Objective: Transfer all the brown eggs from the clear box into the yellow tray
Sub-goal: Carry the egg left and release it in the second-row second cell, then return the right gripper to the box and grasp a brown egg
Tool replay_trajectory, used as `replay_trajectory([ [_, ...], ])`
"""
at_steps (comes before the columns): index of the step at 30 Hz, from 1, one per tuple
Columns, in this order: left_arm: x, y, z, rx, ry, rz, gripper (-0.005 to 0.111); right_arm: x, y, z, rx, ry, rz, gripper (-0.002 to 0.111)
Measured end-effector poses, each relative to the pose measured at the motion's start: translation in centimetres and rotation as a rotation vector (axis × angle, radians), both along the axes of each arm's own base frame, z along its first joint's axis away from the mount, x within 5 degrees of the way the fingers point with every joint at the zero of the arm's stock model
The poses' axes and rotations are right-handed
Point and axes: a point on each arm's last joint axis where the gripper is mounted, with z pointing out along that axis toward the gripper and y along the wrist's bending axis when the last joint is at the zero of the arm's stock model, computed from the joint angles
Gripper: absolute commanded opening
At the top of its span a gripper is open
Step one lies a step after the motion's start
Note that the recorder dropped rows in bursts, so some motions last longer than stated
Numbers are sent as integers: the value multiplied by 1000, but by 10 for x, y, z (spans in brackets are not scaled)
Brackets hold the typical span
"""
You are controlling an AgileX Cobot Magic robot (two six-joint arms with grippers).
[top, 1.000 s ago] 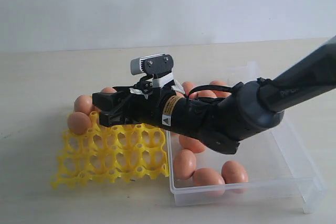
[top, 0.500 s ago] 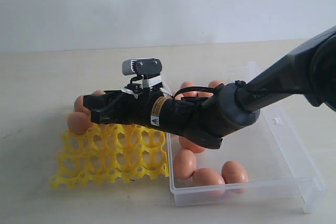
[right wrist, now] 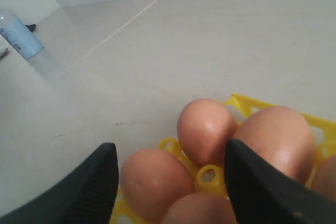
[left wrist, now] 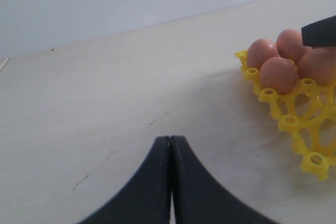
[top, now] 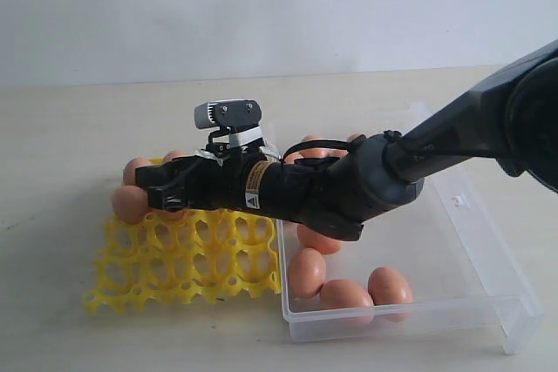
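The right tool (right wrist: 169, 148) is hanging spread above brown eggs (right wrist: 206, 129) in the yellow tray (right wrist: 210, 178); only the left wrist view is showing left tool (left wrist: 170, 140), pressed together.

Blue bottle (right wrist: 17, 32) (pale) on beige table (right wrist: 210, 40)

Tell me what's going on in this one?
The right gripper reaches across to the far left corner of the yellow tray, jaws open over a cluster of brown eggs already seated there. Most cups are empty. At least four more lie in the clear box, with others partly hidden behind the arm. The left gripper is shut, off over the table.
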Motion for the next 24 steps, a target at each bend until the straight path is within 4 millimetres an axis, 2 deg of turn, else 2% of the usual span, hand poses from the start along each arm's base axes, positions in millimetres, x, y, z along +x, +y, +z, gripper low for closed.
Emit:
replay_trajectory([
  [2, 0, 0, 0, 0, 0, 0, 0, 0, 0, 1, 1, -1, 0, 53],
  [5, 0, 0, 0, 0, 0, 0, 0, 1, 0, 12, 1, -4, -6, 37],
  [10, 0, 0, 0, 0, 0, 0, 0, -2, -9, 71, -112, -36, -32, 1],
  [14, 0, 0, 0, 0, 0, 0, 0, -8, -41, 135, -358, -111, -184, 0],
  [15, 0, 0, 0, 0, 0, 0, 0, -12, -66, 158, -508, -94, -329, 0],
  [16, 0, 0, 0, 0, 0, 0, 0, -15, -77, 168, -567, -79, -387, 0],
  [17, 0, 0, 0, 0, 0, 0, 0, -23, -106, 180, -728, -1, -494, 0],
  [18, 0, 0, 0, 0, 0, 0, 0, -27, -119, 181, -813, 65, -521, 0],
  [19, 0, 0, 0, 0, 0, 0, 0, -35, -139, 176, -944, 213, -522, 0],
  [20, 0, 0, 0, 0, 0, 0, 0, -40, -145, 171, -985, 301, -503, 3],
  [22, 0, 0, 0, 0, 0, 0, 0, -56, -150, 152, -988, 525, -406, 15],
  [24, 0, 0, 0, 0, 0, 0, 0, -66, -151, 136, -952, 631, -368, 37],
])
